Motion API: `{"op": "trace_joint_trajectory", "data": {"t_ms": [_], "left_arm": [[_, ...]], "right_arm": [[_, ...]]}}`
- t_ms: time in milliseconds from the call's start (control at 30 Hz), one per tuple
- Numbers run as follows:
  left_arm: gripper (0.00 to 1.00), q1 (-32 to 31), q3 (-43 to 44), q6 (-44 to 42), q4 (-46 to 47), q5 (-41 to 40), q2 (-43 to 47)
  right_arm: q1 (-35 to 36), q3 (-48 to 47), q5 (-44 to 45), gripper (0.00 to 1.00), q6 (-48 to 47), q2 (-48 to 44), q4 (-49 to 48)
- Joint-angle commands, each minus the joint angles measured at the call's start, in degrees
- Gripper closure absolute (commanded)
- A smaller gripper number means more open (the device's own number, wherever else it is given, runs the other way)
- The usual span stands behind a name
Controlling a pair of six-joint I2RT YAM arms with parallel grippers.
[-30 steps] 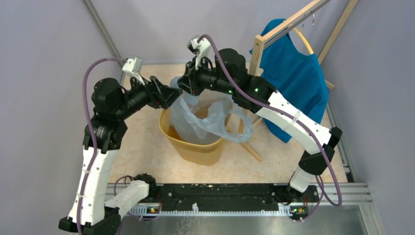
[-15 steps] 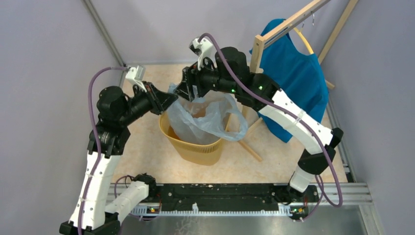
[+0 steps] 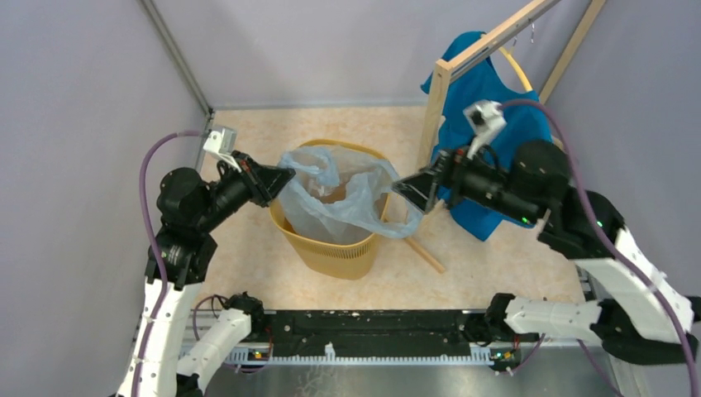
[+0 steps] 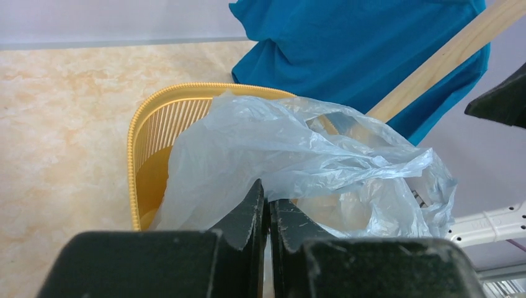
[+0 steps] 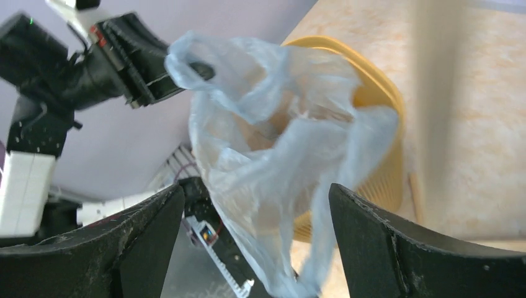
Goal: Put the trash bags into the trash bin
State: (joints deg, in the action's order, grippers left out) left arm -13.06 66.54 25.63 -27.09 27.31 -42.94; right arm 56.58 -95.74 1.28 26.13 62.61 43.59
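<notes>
The yellow-orange trash bin (image 3: 331,248) stands on the floor between my arms. A translucent pale blue trash bag (image 3: 331,194) sits in its mouth, and one loop (image 3: 405,222) hangs over the right rim. My left gripper (image 3: 285,175) is at the bin's left rim, shut on the bag's upper edge. In the left wrist view the left gripper (image 4: 268,197) pinches the film of the bag (image 4: 279,149) above the bin (image 4: 133,143). My right gripper (image 3: 411,194) stands open just right of the bin. In its own view the right gripper (image 5: 255,187) holds nothing, with the bag (image 5: 273,143) and bin (image 5: 381,105) beyond it.
A wooden rack post (image 3: 436,107) stands right behind the bin, with a blue shirt (image 3: 496,124) hanging on it close to my right arm. Its wooden foot (image 3: 426,252) lies on the floor by the bin. Grey walls close in both sides. A metal rail (image 3: 372,327) runs along the near edge.
My right gripper opened, let go of the bag and swung from above the bin to its right side. My left gripper shut on the bag's left edge. The bag sagged lower.
</notes>
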Motion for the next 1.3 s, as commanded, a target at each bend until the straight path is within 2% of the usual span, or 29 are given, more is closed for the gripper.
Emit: {"op": "trace_joint_trajectory", "data": {"t_ms": [0, 133, 333, 367, 467, 533, 567, 600, 667, 767, 867, 933, 1133, 1267], "left_arm": [[0.9, 0.0, -2.3, 0.9, 6.3, -0.4, 2.6], [0.89, 0.0, -4.0, 0.6, 8.8, 0.6, 4.1], [0.88, 0.0, -3.5, 1.1, 7.3, -0.4, 4.3], [0.88, 0.0, -3.7, 1.5, 7.4, -0.6, 4.5], [0.87, 0.0, -3.6, 2.4, 6.8, -1.7, 4.8], [0.86, 0.0, -3.0, 2.5, 5.6, -2.3, 4.8], [0.82, 0.0, -2.8, 2.3, 5.2, -2.2, 4.8], [0.74, 0.0, -2.3, 1.8, 4.3, -2.2, 4.8], [0.48, 0.0, 0.3, -0.6, 1.0, -3.7, 4.2], [0.2, 0.0, 7.9, -6.4, -7.1, -7.0, 2.6], [0.04, 0.0, 14.5, -12.1, -11.9, -10.3, 0.8], [0.01, 0.0, 17.9, -16.0, -12.3, -8.2, -0.4], [0.01, -0.8, 23.5, -21.5, -9.0, 9.1, -5.6], [0.01, -1.6, 26.9, -24.8, -13.1, 14.8, -10.6]], "right_arm": [[-0.5, 13.7, 14.8, 0.12, 13.5, -10.7, -1.8], [-0.4, 25.9, 16.4, 0.11, 23.0, -17.8, -12.7], [-0.5, 30.1, 11.8, 0.16, 25.4, -15.9, -17.9], [-0.4, 30.4, 10.7, 0.19, 26.0, -15.0, -18.3], [-0.4, 30.5, 7.0, 0.45, 25.9, -12.7, -20.1], [-0.5, 30.3, 5.4, 0.58, 25.3, -11.5, -21.1], [-0.5, 30.4, 4.7, 0.64, 25.0, -11.3, -21.6], [-0.4, 30.6, 4.3, 0.69, 24.7, -11.2, -22.4], [-0.4, 31.5, 3.3, 0.81, 23.7, -11.6, -24.7], [-0.4, 32.5, 2.7, 0.94, 22.4, -12.6, -27.2], [-0.4, 32.6, 2.5, 1.0, 20.9, -13.4, -28.8], [-0.5, 32.2, 2.6, 1.0, 20.0, -13.6, -29.0], [-0.4, 30.7, 3.3, 1.0, 18.4, -12.8, -28.3], [-0.4, 29.9, 2.9, 1.0, 18.3, -12.3, -27.5]]}}
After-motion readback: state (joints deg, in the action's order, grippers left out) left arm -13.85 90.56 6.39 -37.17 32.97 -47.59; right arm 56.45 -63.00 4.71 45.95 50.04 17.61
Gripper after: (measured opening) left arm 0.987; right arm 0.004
